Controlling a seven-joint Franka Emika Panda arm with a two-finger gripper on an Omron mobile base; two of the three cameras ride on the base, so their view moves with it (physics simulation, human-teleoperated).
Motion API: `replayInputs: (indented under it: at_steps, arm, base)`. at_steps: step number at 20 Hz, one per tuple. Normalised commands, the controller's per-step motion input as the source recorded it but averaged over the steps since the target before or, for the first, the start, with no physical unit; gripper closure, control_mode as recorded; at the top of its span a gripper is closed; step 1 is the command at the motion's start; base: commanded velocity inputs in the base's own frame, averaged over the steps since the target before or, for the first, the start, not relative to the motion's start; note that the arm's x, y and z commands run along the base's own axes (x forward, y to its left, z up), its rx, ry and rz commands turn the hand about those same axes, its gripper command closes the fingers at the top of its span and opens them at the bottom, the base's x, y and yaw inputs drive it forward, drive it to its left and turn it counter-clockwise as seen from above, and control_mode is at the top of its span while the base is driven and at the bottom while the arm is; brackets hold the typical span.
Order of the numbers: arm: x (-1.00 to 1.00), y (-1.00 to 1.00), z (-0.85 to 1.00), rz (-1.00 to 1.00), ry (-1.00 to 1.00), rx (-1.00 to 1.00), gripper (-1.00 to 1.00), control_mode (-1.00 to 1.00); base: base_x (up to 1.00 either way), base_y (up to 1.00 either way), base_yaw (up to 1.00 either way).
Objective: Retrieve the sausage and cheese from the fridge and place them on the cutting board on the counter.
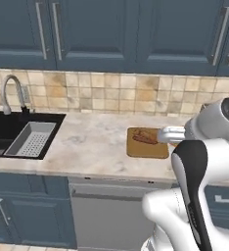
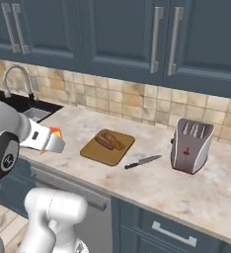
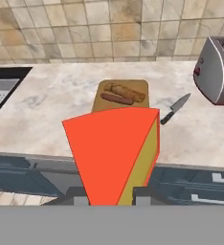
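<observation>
The counter [image 3: 47, 95] stretches ahead of the gripper [image 3: 111, 197], with the sink [image 3: 1, 88] off to its left and the toaster [image 3: 219, 72] off to its right. The board [image 3: 133, 86] lies straight ahead, beyond the counter's near edge. The gripper pinches the cheese [image 3: 109, 153]. The knife [image 3: 175, 108] lies just right of the board. The sausage [image 3: 117, 98] rests on the board.

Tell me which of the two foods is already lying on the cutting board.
The sausage, the thin dark red-brown stick on the cutting board. The cheese, the red-faced wedge, is held in the gripper, short of the counter.
</observation>
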Motion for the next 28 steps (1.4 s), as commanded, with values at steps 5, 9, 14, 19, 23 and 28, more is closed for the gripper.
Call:
replayInputs:
  at_steps: [5,9,14,19,23,28]
  arm:
    - [0.00,0.00,0.00,0.00,0.00,0.00,1.00,1.00]
    - [0.00,0.00,0.00,0.00,0.00,0.00,1.00,1.00]
    - [0.00,0.00,0.00,0.00,0.00,0.00,1.00,1.00]
    - [0.00,0.00,0.00,0.00,0.00,0.00,1.00,1.00]
    - [0.00,0.00,0.00,0.00,0.00,0.00,1.00,1.00]
    - [0.00,0.00,0.00,0.00,0.00,0.00,1.00,1.00]
  base:
    - [0.47,0.21,-0.34]
    - [0.57,0.26,-0.31]
    - [0.37,0.25,-0.10]
    - [0.00,0.00,0.00]
    - [0.00,0.00,0.00]
    - [0.00,0.00,0.00]
